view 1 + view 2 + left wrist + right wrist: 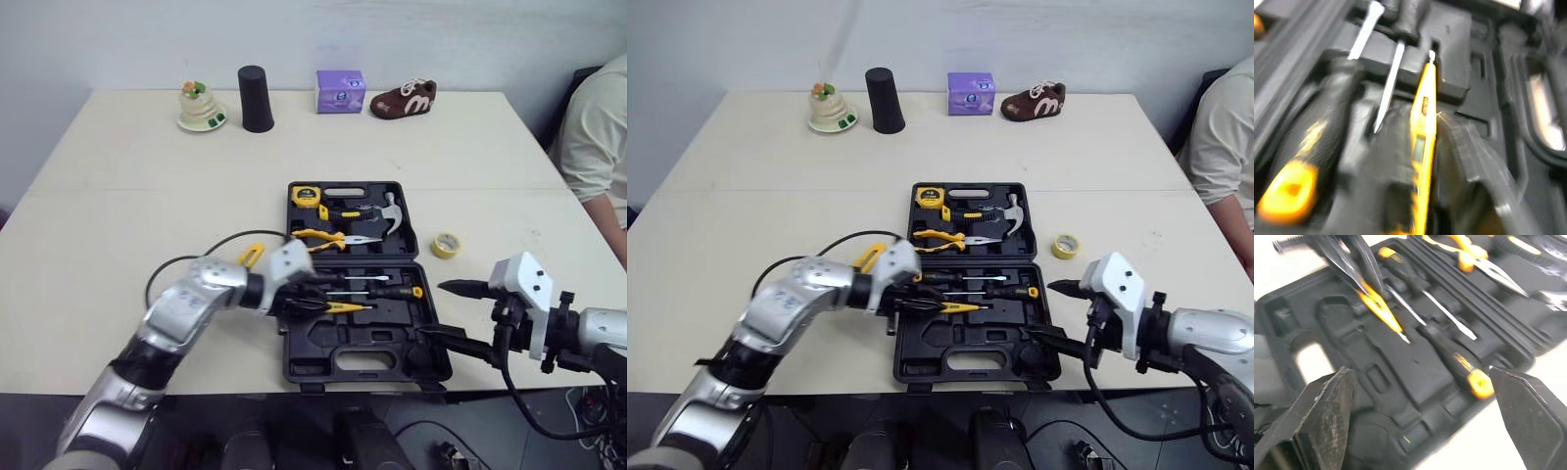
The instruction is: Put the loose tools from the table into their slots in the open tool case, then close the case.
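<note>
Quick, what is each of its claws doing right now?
Left gripper: closed on the yellow voltage tester.
Right gripper: open, holding nothing.

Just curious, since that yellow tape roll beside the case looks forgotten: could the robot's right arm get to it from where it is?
Probably yes. The yellow tape roll lies on bare table just beyond the right gripper, which is open, with nothing between them.
</note>
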You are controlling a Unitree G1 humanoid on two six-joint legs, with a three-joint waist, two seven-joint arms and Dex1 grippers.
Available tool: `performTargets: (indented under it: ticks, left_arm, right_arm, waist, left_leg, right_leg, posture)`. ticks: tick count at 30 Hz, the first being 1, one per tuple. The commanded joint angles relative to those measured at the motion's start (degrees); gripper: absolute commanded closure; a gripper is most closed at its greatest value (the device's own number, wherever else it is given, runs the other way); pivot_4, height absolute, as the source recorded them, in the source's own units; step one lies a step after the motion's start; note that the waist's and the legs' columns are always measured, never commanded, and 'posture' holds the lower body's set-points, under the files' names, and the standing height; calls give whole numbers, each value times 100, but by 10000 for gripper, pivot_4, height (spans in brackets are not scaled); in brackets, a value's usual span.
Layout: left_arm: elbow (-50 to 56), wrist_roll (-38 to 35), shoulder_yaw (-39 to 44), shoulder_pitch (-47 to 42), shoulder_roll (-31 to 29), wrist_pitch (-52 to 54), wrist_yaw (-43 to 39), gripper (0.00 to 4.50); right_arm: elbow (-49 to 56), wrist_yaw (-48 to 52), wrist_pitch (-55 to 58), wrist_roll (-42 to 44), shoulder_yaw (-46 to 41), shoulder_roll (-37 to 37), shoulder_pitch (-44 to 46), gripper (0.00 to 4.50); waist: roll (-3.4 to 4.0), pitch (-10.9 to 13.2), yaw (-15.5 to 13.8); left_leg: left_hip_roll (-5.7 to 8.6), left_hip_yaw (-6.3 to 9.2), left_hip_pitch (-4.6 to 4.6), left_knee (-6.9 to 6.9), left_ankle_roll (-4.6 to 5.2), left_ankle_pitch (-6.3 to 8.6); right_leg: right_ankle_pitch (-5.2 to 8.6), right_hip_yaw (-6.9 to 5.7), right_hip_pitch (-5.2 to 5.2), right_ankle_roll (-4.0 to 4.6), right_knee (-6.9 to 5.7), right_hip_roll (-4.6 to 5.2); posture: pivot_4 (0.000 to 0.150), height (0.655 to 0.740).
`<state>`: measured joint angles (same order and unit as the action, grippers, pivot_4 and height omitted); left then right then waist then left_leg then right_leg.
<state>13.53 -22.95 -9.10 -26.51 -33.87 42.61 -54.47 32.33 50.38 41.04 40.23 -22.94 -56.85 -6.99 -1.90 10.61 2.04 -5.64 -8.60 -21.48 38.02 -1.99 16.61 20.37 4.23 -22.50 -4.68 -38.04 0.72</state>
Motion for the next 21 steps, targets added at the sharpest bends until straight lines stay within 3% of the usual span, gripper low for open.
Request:
performTargets:
  ticks: [1, 3, 4, 6, 7, 14, 21]
  left_arm:
    - [456, -572, 1710, 678, -501, -135, -26, 18367]
    - [227, -715, 2538, 1186, -909, -42, -138, 12266]
    - [-38, -720, 2987, 1436, -1105, -45, -175, 11584]
    - [-533, -635, 3652, 1826, -1397, -155, -193, 2520]
    - [-800, -548, 3928, 2021, -1544, -283, -203, 517]
    - [-1873, -238, 4800, 2658, -2176, -894, -85, 517]
    - [-413, -447, 3791, 2383, -1916, -279, 423, 517]
  right_arm:
    - [-546, 357, -170, -183, -1158, -118, -370, 0]
    - [-1007, 573, -308, -359, -1678, -120, -645, 0]
    - [-1273, 662, -391, -457, -1919, -118, -777, 0]
    - [-1695, 775, -530, -624, -2256, -108, -949, 0]
    - [-1869, 783, -602, -714, -2368, -101, -1013, 0]
    - [-2985, 976, -1113, -1103, -2839, -138, -1146, 0]
    - [-2130, 1241, -603, -388, -2579, -261, -635, 0]
  waist:
    - [1, 0, -2]
    - [1, 0, -2]
    - [1, 0, -4]
    - [0, 1, -1]
    - [0, 1, 2]
    - [-8, 5, 31]
    - [-6, 6, 48]
  left_leg:
    - [-2, 1, 1, -2, -3, 1]
    - [-5, 1, 4, -5, -7, 3]
    - [-6, 1, 4, -5, -8, 3]
    - [-1, -1, 10, -5, -7, 4]
    - [1, -2, 12, -6, -6, 5]
    - [0, -16, 19, -21, 20, 47]
    - [7, -23, 21, -34, 23, 47]
  right_leg:
    - [2, -2, 0, 3, 1, -1]
    - [4, -3, 2, 7, 5, 0]
    - [4, -3, 2, 7, 5, 0]
    - [4, -4, 7, 8, 8, -2]
    - [5, -4, 8, 8, 8, -2]
    - [12, -51, 7, 21, 23, 72]
    - [6, -73, 13, 12, 29, 86]
  posture:
    - [1500, 7296]
    - [1500, 7296]
    - [1500, 7296]
    - [1500, 7296]
    - [1500, 7296]
    - [1500, 7296]
    - [1500, 7296]
